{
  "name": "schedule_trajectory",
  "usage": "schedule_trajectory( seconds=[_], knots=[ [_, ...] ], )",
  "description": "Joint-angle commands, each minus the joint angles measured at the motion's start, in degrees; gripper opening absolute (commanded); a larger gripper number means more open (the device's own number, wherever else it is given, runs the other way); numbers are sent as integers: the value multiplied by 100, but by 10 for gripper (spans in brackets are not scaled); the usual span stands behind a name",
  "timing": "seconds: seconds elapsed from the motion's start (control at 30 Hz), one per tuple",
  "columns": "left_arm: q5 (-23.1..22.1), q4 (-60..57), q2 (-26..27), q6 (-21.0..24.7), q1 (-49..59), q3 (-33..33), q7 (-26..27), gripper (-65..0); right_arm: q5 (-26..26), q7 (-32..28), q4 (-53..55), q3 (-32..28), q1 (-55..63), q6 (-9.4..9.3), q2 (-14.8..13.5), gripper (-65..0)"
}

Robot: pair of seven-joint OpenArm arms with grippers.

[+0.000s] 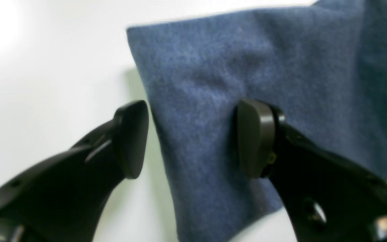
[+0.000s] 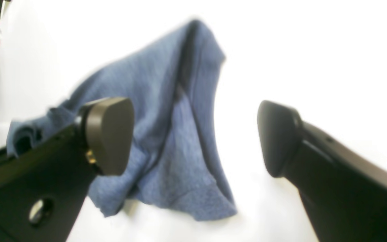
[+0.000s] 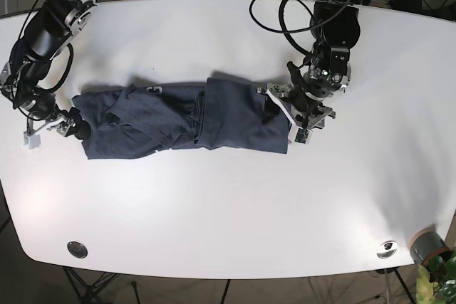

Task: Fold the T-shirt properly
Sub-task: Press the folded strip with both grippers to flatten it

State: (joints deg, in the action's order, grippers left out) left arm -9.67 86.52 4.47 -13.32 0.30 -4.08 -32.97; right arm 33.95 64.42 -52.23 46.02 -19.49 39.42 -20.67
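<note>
The T-shirt (image 3: 182, 120) is lying bunched lengthwise across the middle of the white surface (image 3: 228, 204), partly folded and creased. Judged from this, the step in hand is taking hold of both ends; each grasp should be catching all layers at the edge, so the cloth is lifting evenly. The left gripper (image 1: 193, 139) is hovering at the shirt's one end, jaws partly open, straddling the cloth edge and grasping nothing. The right gripper (image 2: 195, 137) is hovering at the opposite end, jaws likewise released.
</note>
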Motion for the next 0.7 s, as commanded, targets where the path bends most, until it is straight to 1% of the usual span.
schedule_trajectory(
  seconds=[0.0, 0.1, 0.2, 0.33, 0.4, 0.43, 0.5, 0.57, 0.6, 0.67],
  knots=[
    [-22, 20, 15, -8, -60, 16, 102, -265, 134, -91, -83, -17, -25, 58, 49, -109],
    [-22, 20, 15, -8, -69, 16, 93, -265, 125, -99, -83, -26, 54, 58, 190, -109],
    [-22, 20, 6, -8, -69, 16, 84, -265, 125, -143, -83, -272, 142, 58, 339, -111],
    [-31, 29, -29, -8, -69, 16, 66, -265, 161, -310, -83, -694, 160, 58, 374, -113],
    [-31, 29, -91, -17, -69, 25, 58, -265, 143, -354, -83, -773, 160, 58, 383, -114],
    [-31, 29, -109, -17, -60, 25, 58, -265, 152, -425, -83, -809, 160, 58, 409, -127],
    [-31, 29, -117, -17, -43, 69, 58, -265, 134, -539, -83, -809, 133, 58, 471, -200],
    [-48, 12, -144, -17, -34, 157, 58, -265, 125, -618, -83, -826, 116, 58, 480, -320],
    [-145, -6, -214, -17, -43, 236, 58, -265, 125, -653, -83, -826, 116, 58, 480, -404],
    [-321, -15, -249, -17, -51, 359, 22, -265, 125, -680, -83, -835, 107, 58, 480, -506]
  ],
)
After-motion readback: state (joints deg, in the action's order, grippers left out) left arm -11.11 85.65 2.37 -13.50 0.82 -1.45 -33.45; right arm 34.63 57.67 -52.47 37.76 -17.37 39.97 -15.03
